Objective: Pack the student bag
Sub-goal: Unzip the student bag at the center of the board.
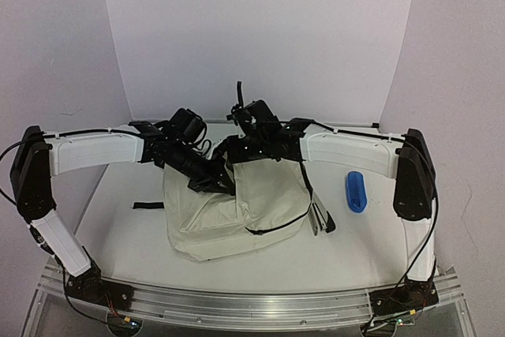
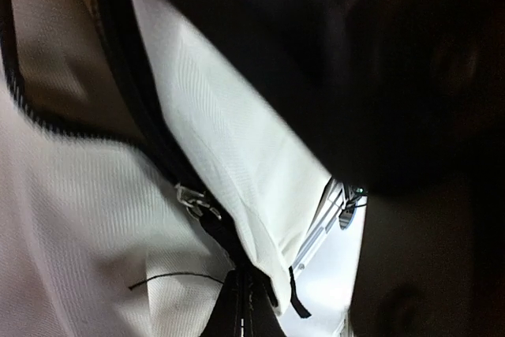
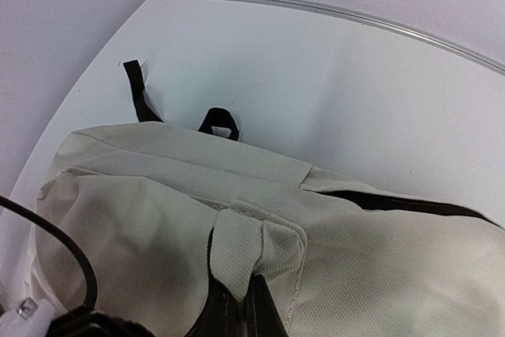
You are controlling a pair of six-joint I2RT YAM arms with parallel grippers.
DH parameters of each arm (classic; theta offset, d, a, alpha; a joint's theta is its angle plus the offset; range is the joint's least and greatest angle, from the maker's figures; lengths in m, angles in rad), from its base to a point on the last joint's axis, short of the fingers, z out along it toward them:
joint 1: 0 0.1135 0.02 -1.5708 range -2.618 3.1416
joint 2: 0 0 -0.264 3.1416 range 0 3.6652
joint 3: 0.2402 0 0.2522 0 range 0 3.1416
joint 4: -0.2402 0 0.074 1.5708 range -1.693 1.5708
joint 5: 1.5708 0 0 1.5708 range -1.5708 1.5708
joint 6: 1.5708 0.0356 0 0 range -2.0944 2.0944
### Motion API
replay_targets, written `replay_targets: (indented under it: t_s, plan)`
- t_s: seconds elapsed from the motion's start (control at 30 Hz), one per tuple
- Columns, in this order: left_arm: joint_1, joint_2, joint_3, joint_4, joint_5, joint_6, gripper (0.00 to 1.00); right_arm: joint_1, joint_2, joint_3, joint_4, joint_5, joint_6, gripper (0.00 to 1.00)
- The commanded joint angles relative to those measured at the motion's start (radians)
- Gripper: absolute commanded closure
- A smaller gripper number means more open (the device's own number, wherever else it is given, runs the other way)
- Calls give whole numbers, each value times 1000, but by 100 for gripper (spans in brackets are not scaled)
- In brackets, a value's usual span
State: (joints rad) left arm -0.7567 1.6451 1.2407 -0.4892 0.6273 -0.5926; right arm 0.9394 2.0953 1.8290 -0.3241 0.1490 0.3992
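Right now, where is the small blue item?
In the top view the blue item lies on the table, right side, apart from the bag and close to the right arm.

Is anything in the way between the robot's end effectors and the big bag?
Nothing visible is. The left end effector and the right end effector are both right up against the top of the student bag. The blue thing lies apart, on the right side.
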Motion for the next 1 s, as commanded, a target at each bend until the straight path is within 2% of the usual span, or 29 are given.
replay_targets:
  t_s: [0.0,0.67,0.97]
  plan:
    - [-19,-26,-20,2,95,41,100,-46,10,63,68,86,45,100]
    - [-115,-38,-89,11,215,98,100,-114,47,73,80,93,114,100]
    - [-128,-27,-121,-24,130,105,100,-121,41,55,89,93,121,100]
